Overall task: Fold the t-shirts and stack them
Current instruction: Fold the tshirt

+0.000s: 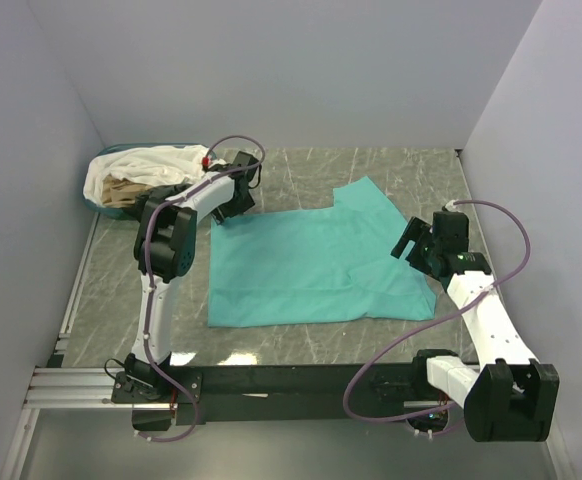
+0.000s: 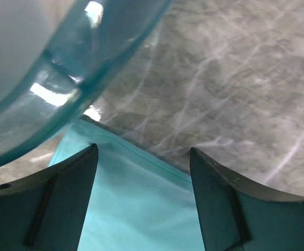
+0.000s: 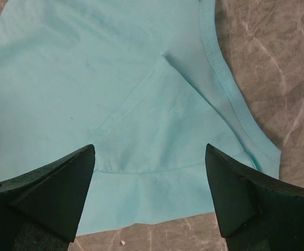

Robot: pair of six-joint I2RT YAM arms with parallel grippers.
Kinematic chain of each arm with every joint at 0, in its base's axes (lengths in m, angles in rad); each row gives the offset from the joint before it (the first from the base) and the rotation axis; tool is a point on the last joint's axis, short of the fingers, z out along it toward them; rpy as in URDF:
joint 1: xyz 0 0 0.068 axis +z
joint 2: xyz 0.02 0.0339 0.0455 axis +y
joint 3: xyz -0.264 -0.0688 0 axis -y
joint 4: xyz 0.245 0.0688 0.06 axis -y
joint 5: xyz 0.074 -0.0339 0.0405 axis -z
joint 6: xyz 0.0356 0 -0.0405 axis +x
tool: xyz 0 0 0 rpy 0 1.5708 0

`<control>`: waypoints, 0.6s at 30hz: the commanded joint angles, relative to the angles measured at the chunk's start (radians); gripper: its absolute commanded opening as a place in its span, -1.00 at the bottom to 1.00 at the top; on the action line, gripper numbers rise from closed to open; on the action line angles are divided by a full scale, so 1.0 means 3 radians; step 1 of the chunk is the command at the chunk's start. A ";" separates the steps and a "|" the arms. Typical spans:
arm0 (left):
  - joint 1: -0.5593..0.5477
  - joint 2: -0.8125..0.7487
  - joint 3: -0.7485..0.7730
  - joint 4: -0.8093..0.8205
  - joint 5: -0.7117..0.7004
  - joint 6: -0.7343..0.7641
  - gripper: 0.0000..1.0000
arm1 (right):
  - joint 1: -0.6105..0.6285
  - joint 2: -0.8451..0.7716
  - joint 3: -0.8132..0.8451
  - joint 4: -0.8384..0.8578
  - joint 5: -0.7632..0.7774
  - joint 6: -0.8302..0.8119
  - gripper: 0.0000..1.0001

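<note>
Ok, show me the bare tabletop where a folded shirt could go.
Bare tabletop lies between the teal shirt and the back wall; a strip runs between its near edge and the black rail. Crowded: far left, around the basket and left gripper.

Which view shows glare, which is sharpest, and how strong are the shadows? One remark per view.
Left wrist: white glare patches on the basket, close and soft-focused. Right wrist: even light, the teal t-shirt sharp down to its seams. Top external: diffuse light, only faint shadows on the table.

Basket (image 2: 47,89) crowds teal t-shirt (image 1: 311,265) at far-left corner; bare table (image 1: 301,345) elsewhere.
</note>
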 commanded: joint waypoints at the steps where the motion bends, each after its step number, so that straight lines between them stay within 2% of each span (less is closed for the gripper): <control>1: 0.0021 -0.0008 -0.0034 -0.0175 -0.0195 -0.0105 0.49 | -0.0018 0.0029 -0.0045 0.0122 0.0048 -0.0027 0.83; 11: 0.0087 0.0074 0.0012 -0.0323 0.0034 -0.0049 -0.11 | -0.0018 0.0019 -0.0050 0.0147 0.0017 -0.0053 0.82; 17: 0.0087 -0.0079 -0.0156 -0.0242 0.0137 0.0027 -0.60 | -0.0018 0.0197 0.0148 0.0305 0.0058 0.0008 0.82; 18: 0.0087 -0.0085 -0.0172 -0.0226 0.0187 0.0038 -0.78 | -0.0013 0.0340 0.0220 0.0326 0.0068 0.0014 0.82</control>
